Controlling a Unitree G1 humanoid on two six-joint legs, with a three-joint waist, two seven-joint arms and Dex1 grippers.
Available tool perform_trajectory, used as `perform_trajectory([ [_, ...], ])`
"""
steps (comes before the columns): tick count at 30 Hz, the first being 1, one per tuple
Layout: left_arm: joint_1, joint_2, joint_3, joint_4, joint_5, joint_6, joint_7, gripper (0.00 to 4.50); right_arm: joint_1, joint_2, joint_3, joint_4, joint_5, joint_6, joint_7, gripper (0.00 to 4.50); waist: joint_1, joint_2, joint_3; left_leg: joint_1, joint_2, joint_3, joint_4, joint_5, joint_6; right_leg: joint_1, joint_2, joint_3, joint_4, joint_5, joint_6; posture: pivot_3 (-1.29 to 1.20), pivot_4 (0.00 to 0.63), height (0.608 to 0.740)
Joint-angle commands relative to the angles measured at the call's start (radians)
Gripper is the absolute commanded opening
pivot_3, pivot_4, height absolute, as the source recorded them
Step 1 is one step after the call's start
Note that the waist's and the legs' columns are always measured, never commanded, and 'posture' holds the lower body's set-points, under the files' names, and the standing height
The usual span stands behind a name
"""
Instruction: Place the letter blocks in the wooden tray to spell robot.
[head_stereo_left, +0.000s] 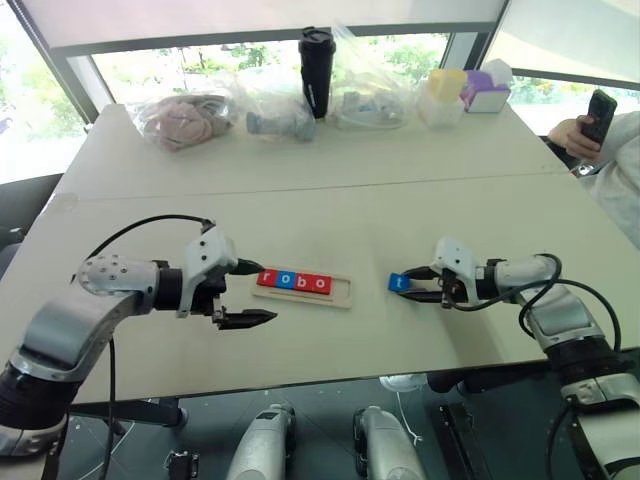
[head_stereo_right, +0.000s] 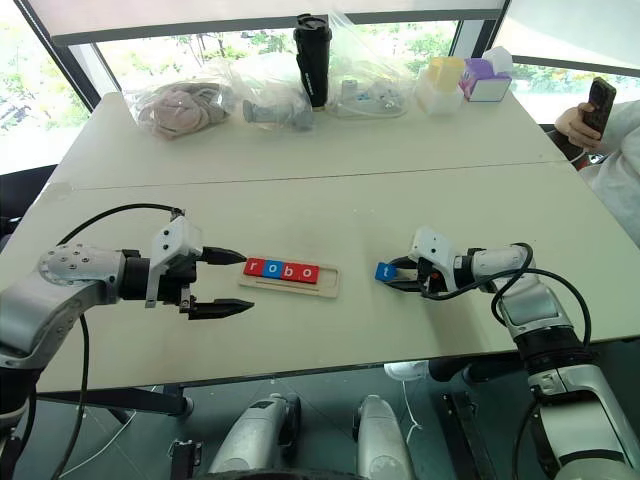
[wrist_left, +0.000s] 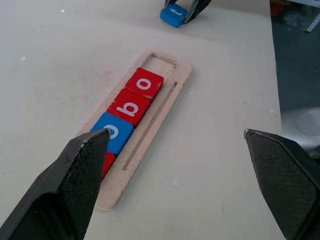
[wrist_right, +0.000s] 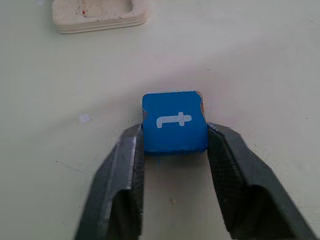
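Note:
The wooden tray lies in the middle of the table. In it sit a red r, a blue o, a red b and a red o, and its right end slot is bare. The blue t block rests on the table to the right of the tray, with my right gripper shut on its two sides. My left gripper hangs open just left of the tray's left end, nothing between its fingers.
At the table's far side stand a black tumbler, several plastic bags and yellow and purple boxes. A person's hand with a phone is at the far right edge.

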Motion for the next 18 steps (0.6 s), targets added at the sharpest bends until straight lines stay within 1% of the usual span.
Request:
perform_trajectory([
  [1, 0.005, 0.012, 0.040, -0.027, -0.014, -0.001, 0.004, 4.50, -0.024, 0.000, -0.035, -0.036, 0.033, 0.034, 0.003, 1.14, 0.001, 0.000, 0.000, 0.000, 0.000, 0.000, 0.000, 0.000, 0.000, 0.000, 0.000, 0.000, 0.000, 0.000, 0.000, 0.00, 0.150, 0.740],
  [4, 0.009, 0.014, 0.045, -0.029, -0.012, -0.001, 0.002, 4.50, -0.028, 0.001, -0.033, -0.078, 0.041, 0.070, 0.001, 1.14, 0.001, 0.000, 0.000, 0.000, 0.000, 0.000, 0.000, 0.000, 0.000, 0.000, 0.000, 0.000, 0.000, 0.000, 0.000, 0.00, 0.150, 0.740],
  [6, 0.009, 0.017, 0.049, -0.026, -0.012, -0.001, -0.001, 4.50, -0.031, 0.008, -0.026, -0.153, 0.068, 0.136, 0.008, 1.14, 0.001, 0.000, 0.000, 0.000, 0.000, 0.000, 0.000, 0.000, 0.000, 0.000, 0.000, 0.000, 0.000, 0.000, 0.000, 0.00, 0.150, 0.740],
  [10, 0.004, 0.021, 0.054, -0.017, -0.010, -0.002, -0.004, 4.50, -0.037, 0.035, 0.037, -0.304, 0.080, 0.232, 0.016, 1.14, -0.002, 0.000, 0.000, 0.000, 0.000, 0.000, 0.000, 0.000, 0.000, 0.000, 0.000, 0.000, 0.001, 0.000, 0.000, 0.00, 0.150, 0.740],
  [14, 0.002, 0.012, 0.049, -0.020, -0.007, -0.002, 0.004, 4.50, -0.073, 0.094, 0.097, -0.316, 0.034, 0.259, -0.031, 1.14, -0.001, 0.000, 0.000, 0.000, 0.000, -0.001, 0.000, 0.000, 0.000, 0.000, 0.000, 0.000, 0.002, 0.000, 0.000, 0.00, 0.150, 0.740],
  [18, 0.005, 0.002, 0.047, -0.027, -0.011, 0.002, 0.016, 4.50, -0.095, 0.119, 0.146, -0.300, -0.003, 0.256, -0.042, 1.14, 0.005, 0.000, 0.000, 0.000, 0.000, -0.001, 0.001, 0.000, 0.000, 0.000, 0.000, 0.000, 0.001, 0.000, 0.000, 0.00, 0.150, 0.740],
])
